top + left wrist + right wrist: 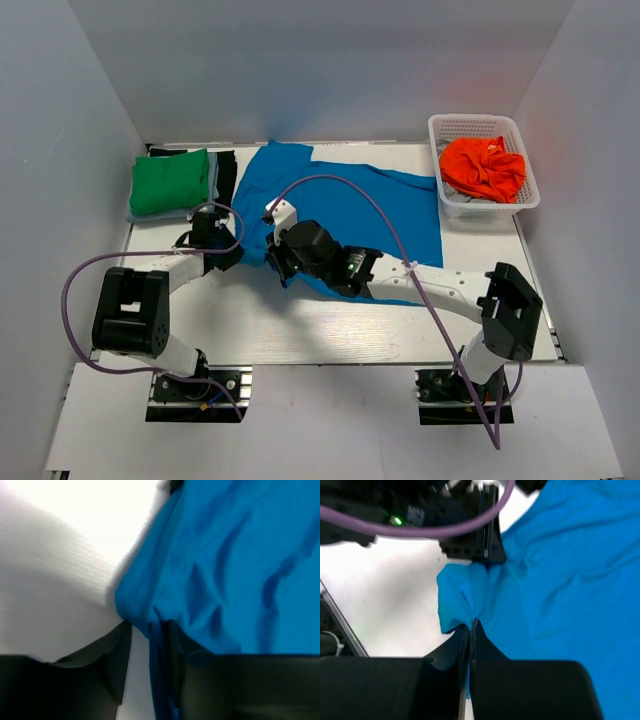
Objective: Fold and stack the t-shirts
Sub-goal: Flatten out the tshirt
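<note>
**Blue shirt** point(345, 210): lies spread over the middle of the desk point(300, 335), reaching the far edge. Its near-left part is gathered into a bunch, and the near edge is partly hidden under the right arm.

**Right gripper** point(470, 630): sits at the shirt's near-left part. The jaws are clenched tip to tip on a small fold of blue cloth, and the pinched bit itself is hidden between the fingertips.

**Left gripper** point(148, 650): sits just left of the right one, at the same bunch. A hanging fold of the blue shirt passes between its jaws and lies against one finger, while a pale strip shows beside the other. The wrist view is blurred and cut off at the bottom, so I cannot tell whether the fold is really pinched.

**Green shirt** point(170, 182): folded, at the far-left corner, on top of the stack.

**Darker shirts** point(226, 176): lie under and beside the green one, and only their edges show. There seems to be a grey layer and a black one, but the count cannot be made out.

**Orange shirt** point(483, 168): crumpled in the basket point(437, 125) at the far-right corner. Something grey beneath it is mostly covered.

**Cable** point(345, 180): a purple cable that arches over the blue shirt. In the right wrist view it crosses in front of the left gripper's body.
</note>
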You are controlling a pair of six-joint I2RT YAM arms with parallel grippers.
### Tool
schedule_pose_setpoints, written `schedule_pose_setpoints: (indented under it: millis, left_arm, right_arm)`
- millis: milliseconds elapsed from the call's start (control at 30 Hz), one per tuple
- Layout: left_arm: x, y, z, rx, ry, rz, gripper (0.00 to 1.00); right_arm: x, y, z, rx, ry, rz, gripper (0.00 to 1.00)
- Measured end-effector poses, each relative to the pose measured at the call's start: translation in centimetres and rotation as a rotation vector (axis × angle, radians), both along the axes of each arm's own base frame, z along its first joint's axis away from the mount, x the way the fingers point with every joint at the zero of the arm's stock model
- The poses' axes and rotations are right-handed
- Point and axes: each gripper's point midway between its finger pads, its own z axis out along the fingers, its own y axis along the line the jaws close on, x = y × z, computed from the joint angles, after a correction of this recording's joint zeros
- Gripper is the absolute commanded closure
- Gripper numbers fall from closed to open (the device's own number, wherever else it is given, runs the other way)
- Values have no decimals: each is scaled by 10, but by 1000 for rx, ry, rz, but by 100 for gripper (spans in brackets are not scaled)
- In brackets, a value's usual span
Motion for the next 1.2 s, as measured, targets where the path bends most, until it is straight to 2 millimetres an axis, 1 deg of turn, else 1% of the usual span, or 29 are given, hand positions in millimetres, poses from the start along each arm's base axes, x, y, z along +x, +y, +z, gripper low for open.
schedule_pose_setpoints:
  millis: [33, 100, 200, 367, 533, 633, 733, 767, 800, 833, 867, 933, 1000, 1067, 1100, 1133, 1167, 1200]
  left_arm:
    - [1, -2, -1, -7, 4, -4, 80]
    - [6, -3, 2, -12, -5, -6, 99]
    - [12, -5, 7, -12, -10, -12, 100]
    - [23, -8, 17, -20, -37, -12, 100]
    - [30, -9, 13, -24, 2, -1, 100]
    - [38, -12, 12, -27, 23, 0, 98]
    - [44, -15, 11, -28, 36, -2, 91]
    - [45, -15, 10, -27, 48, 0, 83]
    - [47, -16, 9, -25, 56, -1, 79]
    - [49, -16, 8, -23, 67, 0, 77]
    - [51, -15, 7, -16, 74, 3, 71]
    - [55, -9, 4, 16, 86, 24, 70]
    - [56, 2, 1, 56, 94, 54, 67]
    - [55, 13, -1, 91, 103, 85, 67]
    - [55, 16, -1, 102, 105, 95, 74]
    - [54, 20, -2, 113, 107, 107, 79]
    - [54, 23, -2, 121, 110, 115, 85]
    - [54, 25, -3, 128, 111, 120, 90]
  right_arm:
    - [1, -1, 6, 10, -7, 1, 100]
    - [2, -2, 18, 32, -19, 4, 100]
    - [1, -5, 32, 55, -33, 8, 100]
    - [1, -14, 43, 61, -43, -1, 100]
    - [3, -27, 53, 50, -63, -27, 100]
    - [4, -33, 53, 36, -73, -36, 100]
    - [3, -36, 49, 13, -66, -33, 100]
    - [2, -38, 47, 5, -62, -33, 100]
    - [2, -39, 46, -2, -59, -34, 100]
    - [2, -39, 45, -6, -58, -34, 100]
    - [2, -39, 45, -7, -57, -34, 100]
    - [1, -40, 49, 2, -59, -31, 100]
    - [-2, -43, 59, 25, -65, -27, 100]
    - [-5, -47, 75, 64, -77, -22, 100]
    - [-7, -48, 83, 84, -83, -18, 100]
    - [-8, -50, 90, 101, -88, -16, 100]
    - [-9, -51, 94, 113, -92, -14, 100]
    - [-9, -51, 98, 123, -95, -12, 100]
